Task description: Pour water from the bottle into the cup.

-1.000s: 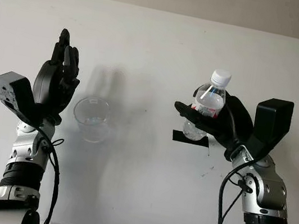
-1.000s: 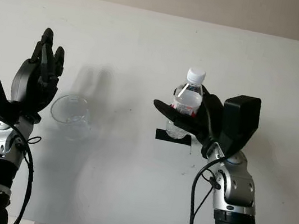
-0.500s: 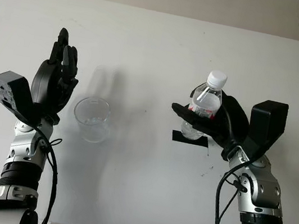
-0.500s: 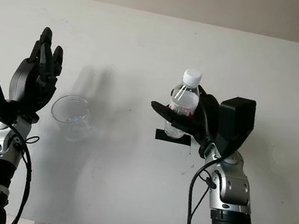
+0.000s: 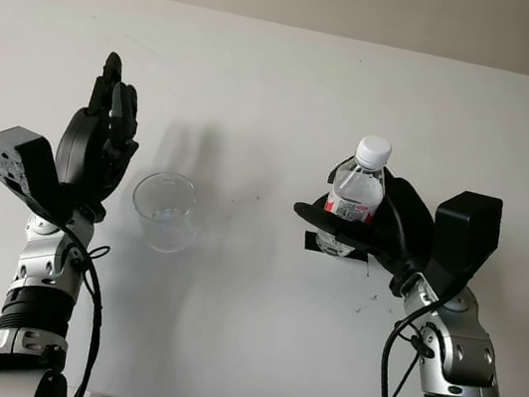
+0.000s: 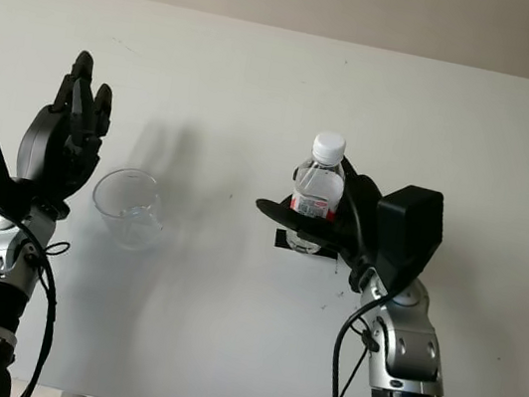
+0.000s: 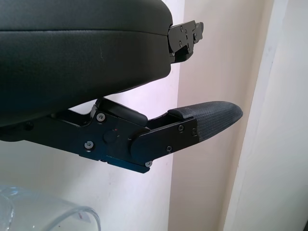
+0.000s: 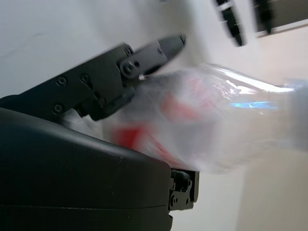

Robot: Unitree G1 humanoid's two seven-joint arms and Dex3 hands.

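Left eye view: right hand (image 5: 379, 239) clamped on the capped bottle (image 5: 354, 195), upright at about four o'clock on the table (image 5: 285, 71).

With the white cap (image 5: 373, 151) on, tipping would pour nothing, and the fingers (image 5: 314, 215) wrap low on the label, so it could swing; the right wrist view is smeared, so grip depth is probably shallow. Left hand (image 5: 101, 137) stands raised and open at nine o'clock, just beside the clear cup (image 5: 164, 210), apart from it.

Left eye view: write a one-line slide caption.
Right hand grips capped water bottle upright above black tape; open left hand beside clear cup.
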